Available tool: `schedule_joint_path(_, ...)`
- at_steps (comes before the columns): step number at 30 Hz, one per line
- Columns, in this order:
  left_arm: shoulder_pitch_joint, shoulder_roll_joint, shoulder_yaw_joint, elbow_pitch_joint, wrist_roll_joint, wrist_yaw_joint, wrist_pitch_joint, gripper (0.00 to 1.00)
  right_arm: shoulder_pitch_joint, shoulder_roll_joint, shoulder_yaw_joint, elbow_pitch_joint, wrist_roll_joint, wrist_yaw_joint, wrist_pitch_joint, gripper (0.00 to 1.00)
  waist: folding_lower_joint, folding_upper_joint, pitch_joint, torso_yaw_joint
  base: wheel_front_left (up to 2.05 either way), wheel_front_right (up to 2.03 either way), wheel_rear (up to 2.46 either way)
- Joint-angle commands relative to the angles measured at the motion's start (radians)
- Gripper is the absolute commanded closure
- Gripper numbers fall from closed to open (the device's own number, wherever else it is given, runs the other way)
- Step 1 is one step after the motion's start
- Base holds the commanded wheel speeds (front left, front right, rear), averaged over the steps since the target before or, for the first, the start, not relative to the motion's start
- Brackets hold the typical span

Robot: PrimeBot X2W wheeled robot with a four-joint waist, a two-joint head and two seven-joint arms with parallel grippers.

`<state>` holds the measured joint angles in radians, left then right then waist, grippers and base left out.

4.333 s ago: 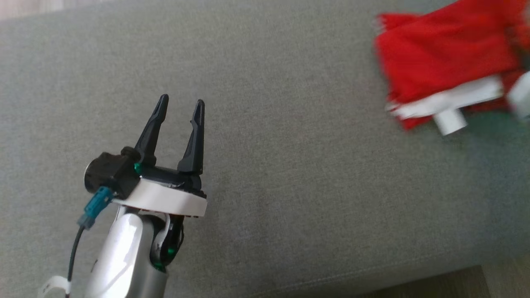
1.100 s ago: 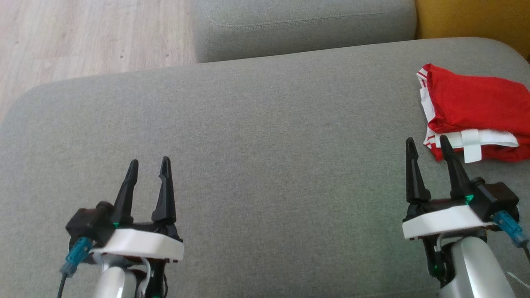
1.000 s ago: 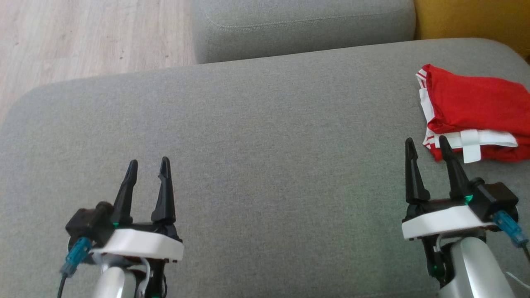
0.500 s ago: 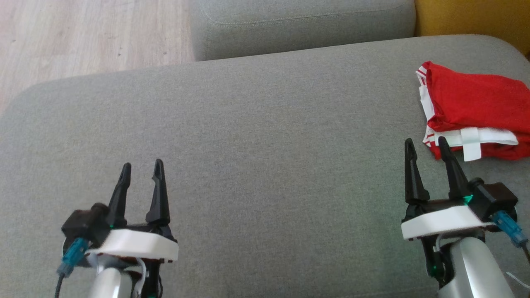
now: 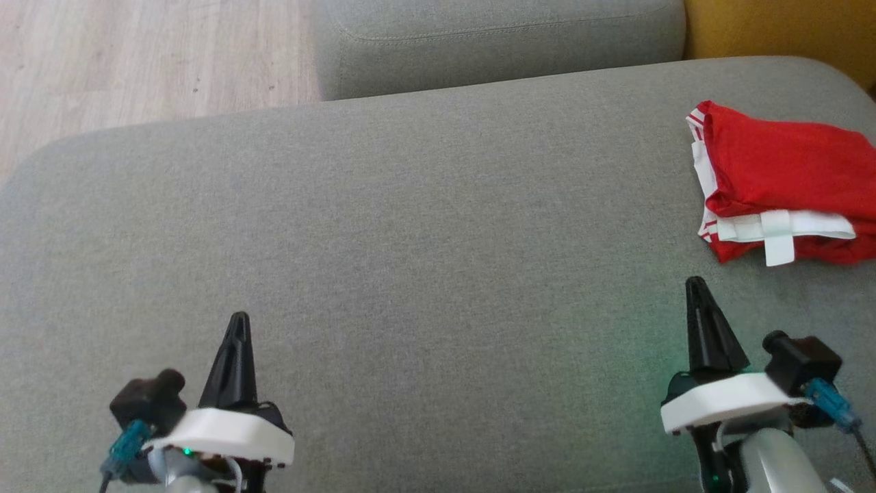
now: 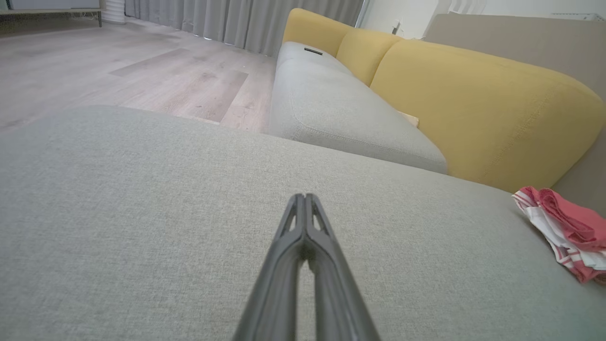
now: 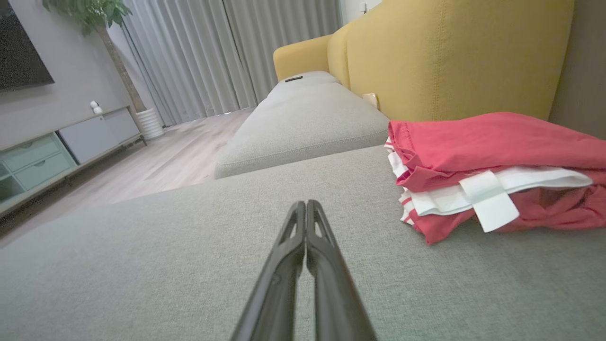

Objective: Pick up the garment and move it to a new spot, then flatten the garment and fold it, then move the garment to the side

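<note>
L gripper (image 5: 238, 320) and R gripper (image 5: 695, 282) sit pinched fully together, empty, above the cushion (image 5: 438, 239). The garment (image 5: 780, 164), red w/ white trim, lies folded ahead and right of the R gripper, not touching, well apart from the L gripper. Judged: final step, the move aside, looks done; next prob. calls only for the 2 arms to keep clear.
</note>
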<state>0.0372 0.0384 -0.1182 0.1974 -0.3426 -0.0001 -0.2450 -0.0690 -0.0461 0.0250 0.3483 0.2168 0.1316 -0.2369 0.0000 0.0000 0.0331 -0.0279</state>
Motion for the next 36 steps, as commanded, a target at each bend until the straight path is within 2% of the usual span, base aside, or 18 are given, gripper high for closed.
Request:
schedule_joint_path(1, -0.047, 0.003, 0.009, -0.033, -0.025, -0.006, 0.006, 1.00, -0.046, -0.002, -0.006, -0.037, 0.029, 0.000, 0.007, 1.00, 0.0000, 0.0000, 0.000, 0.000, 0.00, 0.00, 0.00)
schedule_joint_path(36, -0.076, 0.010, 0.069, -0.009, -0.395, -0.043, 0.105, 1.00, -0.043, -0.002, -0.045, -0.057, 0.430, 0.000, 0.108, 1.00, 0.0000, 0.0000, -0.009, 0.008, 0.00, 0.00, 0.00)
